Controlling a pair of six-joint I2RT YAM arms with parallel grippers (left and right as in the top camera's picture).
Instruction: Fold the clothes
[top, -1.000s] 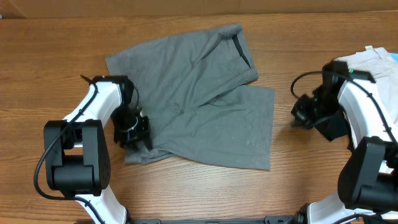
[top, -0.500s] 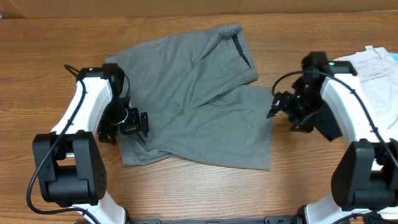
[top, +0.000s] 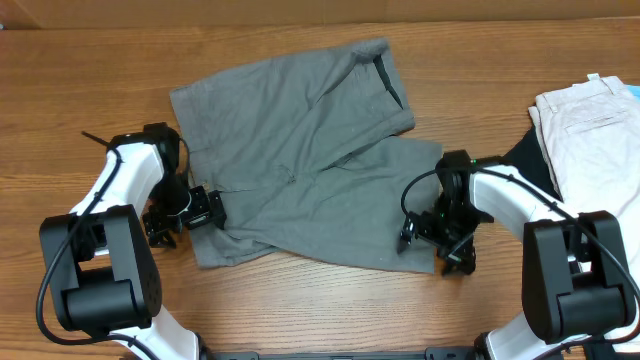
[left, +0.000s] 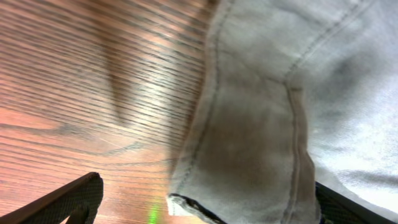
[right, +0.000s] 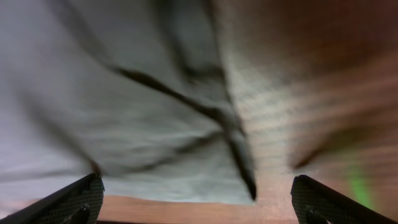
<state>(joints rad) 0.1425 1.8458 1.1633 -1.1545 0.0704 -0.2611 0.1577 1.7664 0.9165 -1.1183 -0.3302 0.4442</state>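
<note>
Grey cotton shorts (top: 310, 160) are lying spread on the wooden table (top: 80, 70) and are being judged soft, light and limp, likely to sag wherever lifted. A stitched corner is being framed just ahead of the left gripper (top: 203, 210), whose jaws are parted and empty. The right gripper (top: 418, 232), likewise parted, is being held over the opposite edge. Hems are being favoured as holds.

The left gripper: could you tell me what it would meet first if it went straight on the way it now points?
Most likely the grey shorts: their corner lies straight ahead of the left gripper, between its open jaws, though depth is unclear.
</note>
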